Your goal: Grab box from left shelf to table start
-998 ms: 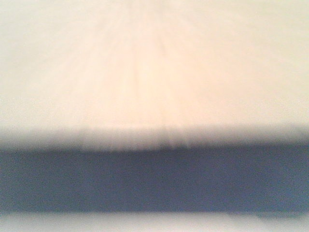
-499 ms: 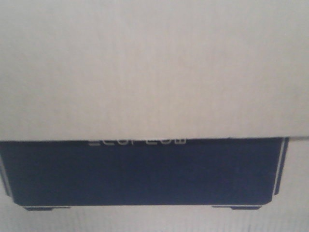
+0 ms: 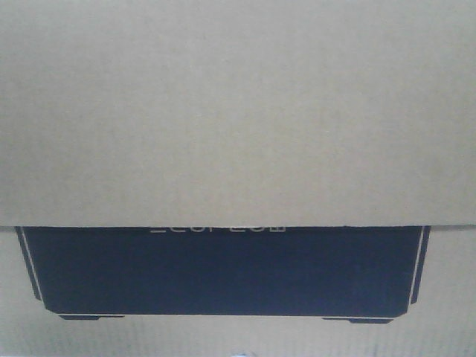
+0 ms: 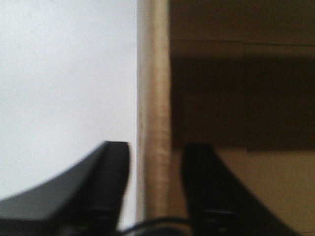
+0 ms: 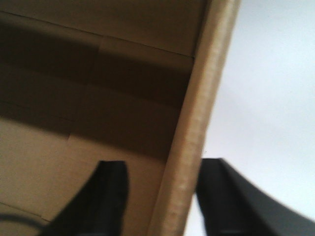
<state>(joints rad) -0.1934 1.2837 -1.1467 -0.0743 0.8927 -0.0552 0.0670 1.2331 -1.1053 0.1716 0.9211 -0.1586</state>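
Observation:
The tan cardboard box [image 3: 238,111] fills the front view, its black printed rectangle [image 3: 223,271] low in the picture. My left gripper [image 4: 155,147] straddles the box's left wall [image 4: 153,98], one finger outside and one inside. Small gaps show on both sides, so the jaws are open. My right gripper [image 5: 167,164] straddles the right wall [image 5: 197,113] the same way, with a clear gap at the inner finger, so it is open too. The pale grey-white table [image 4: 64,73] shows beside the box, also in the right wrist view [image 5: 270,98]. The left shelf is out of view.
The box's inside [image 4: 246,98] is dark and shadowed; I see nothing in it. The box blocks everything ahead in the front view.
The front view was blurred by motion one second ago and is now sharp. Since half a second ago the black rectangle has shifted slightly right and down in the picture.

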